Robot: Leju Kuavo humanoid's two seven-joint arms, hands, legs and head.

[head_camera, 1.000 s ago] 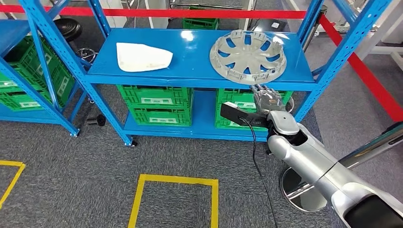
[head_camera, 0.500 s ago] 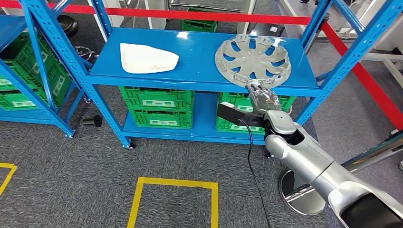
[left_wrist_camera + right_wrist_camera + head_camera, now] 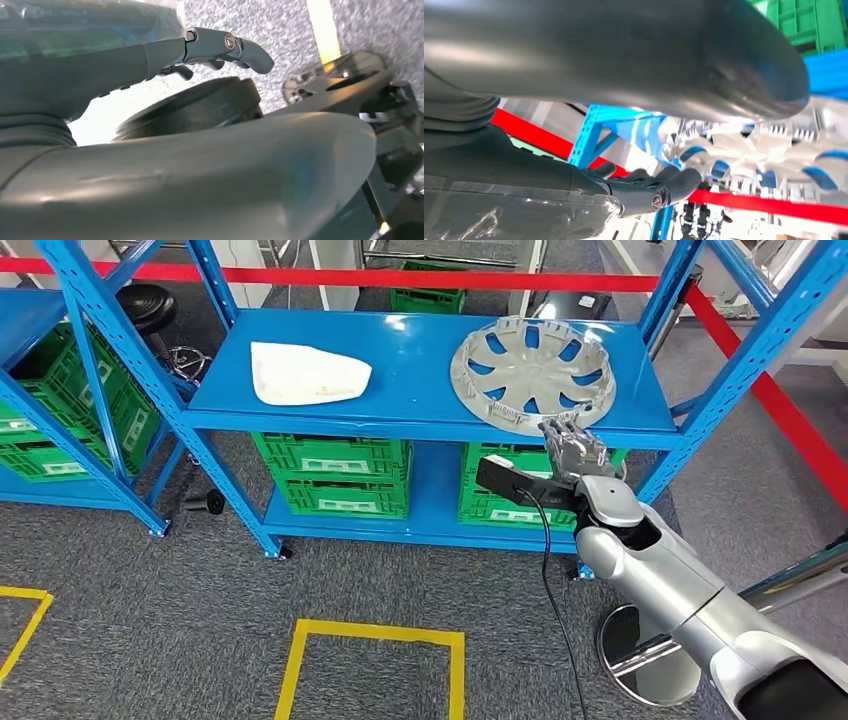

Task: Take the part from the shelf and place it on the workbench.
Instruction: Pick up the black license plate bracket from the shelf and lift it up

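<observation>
- Reaching for the part is the step in hand: the right hand [image 3: 572, 448] is raised just under the front edge of the blue shelf [image 3: 420, 380], its fingertips at the near rim of the silver wheel cover [image 3: 532, 373].
- The wheel cover lies flat on the upper level of the shelf, toward its right end, with the near edge slightly over the shelf's front lip. It is well apart from the white piece [image 3: 307, 373] lying on the left of the same level.
- In the right wrist view the dark fingers [image 3: 659, 187] are stretched out and apart, with the wheel cover [image 3: 744, 150] just beyond them; nothing is grasped yet.
- The left hand [image 3: 220, 47] hangs over the grey carpet, fingers loosely extended and holding nothing.
- Green crates [image 3: 335, 475] sit on the lower level, behind the raised arm.
- The next move, as I judge it, calls for fingers under the rim and the thumb over it, then a firm pinch before lifting. The cover is wide and thin, so a grip at one edge may let it tilt or slip.
- Against the earlier pictures, the whole scene has shifted a little, which is the camera moving. The right hand has stayed at the cover's near rim, and the cover itself rests in the same place on the shelf.
</observation>
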